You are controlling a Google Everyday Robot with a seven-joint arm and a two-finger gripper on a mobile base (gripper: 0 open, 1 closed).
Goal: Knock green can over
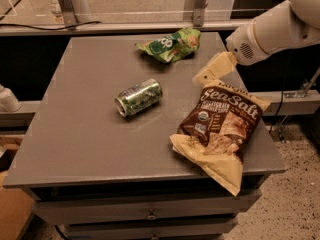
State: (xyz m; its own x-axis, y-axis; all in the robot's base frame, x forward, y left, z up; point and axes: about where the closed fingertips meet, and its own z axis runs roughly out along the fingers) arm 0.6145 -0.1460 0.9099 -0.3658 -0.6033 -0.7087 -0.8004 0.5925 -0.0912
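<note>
The green can [139, 97] lies on its side near the middle of the grey table [75, 134], its silver top pointing toward the front left. My gripper [207, 74] hangs over the table's right part, above the top edge of the brown chip bag [220, 129]. It is well to the right of the can and not touching it. The white arm comes in from the upper right.
A green-and-white snack bag [169, 45] lies at the back of the table. The brown Sea Salt chip bag overhangs the front right corner. A railing and glass panel run behind the table. Drawers sit below the tabletop.
</note>
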